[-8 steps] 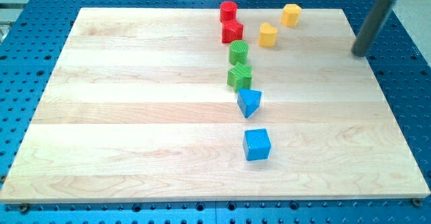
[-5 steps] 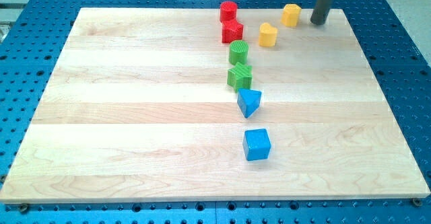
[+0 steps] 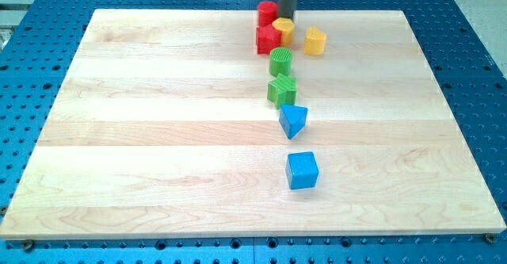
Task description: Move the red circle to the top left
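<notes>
The red circle point(image 3: 266, 12) stands near the board's top edge, just left of my rod. My tip point(image 3: 286, 20) is down beside its right side, touching or nearly touching it. A yellow block point(image 3: 283, 30) sits right below my tip, pressed against the second red block point(image 3: 268, 39), which lies just below the red circle. The wooden board point(image 3: 158, 121) fills most of the view; its top left corner is far to the left.
A second yellow block point(image 3: 315, 40) lies right of the cluster. Below the red blocks run a green cylinder point(image 3: 280, 62), a second green block point(image 3: 281, 90), a blue triangular block point(image 3: 292, 120) and a blue cube point(image 3: 302, 170).
My rod swept left from the board's right edge along the top to the red circle. It pushed one yellow block left against the red blocks. The red circle barely moved.
</notes>
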### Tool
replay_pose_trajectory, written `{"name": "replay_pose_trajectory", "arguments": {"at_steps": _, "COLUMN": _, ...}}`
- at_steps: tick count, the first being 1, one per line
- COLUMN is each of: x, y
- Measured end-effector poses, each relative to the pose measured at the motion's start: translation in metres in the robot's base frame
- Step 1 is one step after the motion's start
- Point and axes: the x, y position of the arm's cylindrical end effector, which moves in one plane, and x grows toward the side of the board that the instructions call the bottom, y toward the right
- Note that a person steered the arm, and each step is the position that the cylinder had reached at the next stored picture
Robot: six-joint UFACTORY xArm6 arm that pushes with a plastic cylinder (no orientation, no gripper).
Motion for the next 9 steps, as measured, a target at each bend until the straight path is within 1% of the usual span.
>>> {"name": "replay_pose_trajectory", "arguments": {"at_steps": 1, "x": -0.016, "y": -0.005}}
{"name": "replay_pose_trajectory", "arguments": {"at_steps": 2, "x": -0.025, "y": 0.037}}
{"name": "replay_pose_trajectory", "arguments": {"at_steps": 3, "x": -0.036, "y": 0.002}}
{"name": "replay_pose_trajectory", "arguments": {"at_steps": 4, "x": -0.034, "y": -0.053}}
{"name": "replay_pose_trajectory", "arguments": {"at_steps": 5, "x": -0.006, "y": -0.106}}
{"name": "replay_pose_trajectory", "arguments": {"at_steps": 6, "x": -0.015, "y": -0.100}}
{"name": "replay_pose_trajectory", "arguments": {"at_steps": 7, "x": -0.043, "y": -0.066}}
{"name": "replay_pose_trajectory", "arguments": {"at_steps": 8, "x": -0.044, "y": -0.076}}
{"name": "replay_pose_trajectory", "arguments": {"at_steps": 9, "x": -0.044, "y": -0.101}}
